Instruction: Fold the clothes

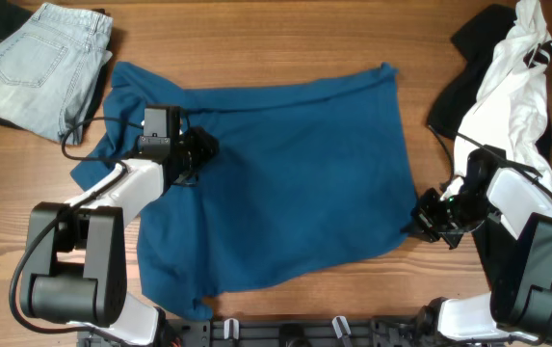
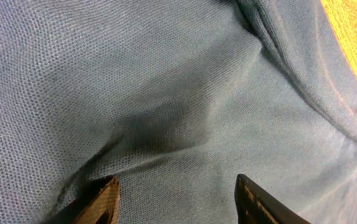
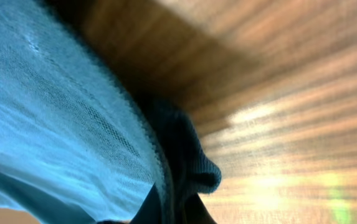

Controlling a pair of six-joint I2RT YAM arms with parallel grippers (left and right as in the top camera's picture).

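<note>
Overhead, the teal-blue shirt (image 1: 295, 173) lies spread and wrinkly across the middle of the wooden bench (image 1: 285, 39), with one sleeve bunched at its 9 o'clock side and its hem toward 3 o'clock. The left claw (image 1: 198, 149) sits over the fabric on that 9 o'clock side, beside the bunched sleeve. From the left wrist view its two fingers (image 2: 106, 199) stand apart with nothing between them except the cloth below, where a dark crease runs. Whether the tips touch the fabric I cannot tell.

The right claw (image 1: 428, 217) is at the shirt's 4 o'clock corner, right at the edge of the cloth. The right wrist view shows it closed on the shirt's hem, with a fold of blue fabric (image 3: 184, 162) gathered up from the bench and pinched at the bottom of the frame.

Pale denim jeans (image 1: 39, 63) lie at 10 o'clock, just beside the shirt's corner. A white garment (image 1: 507, 96) on black cloth (image 1: 478, 34) lies at 2 o'clock, apart from the shirt.
</note>
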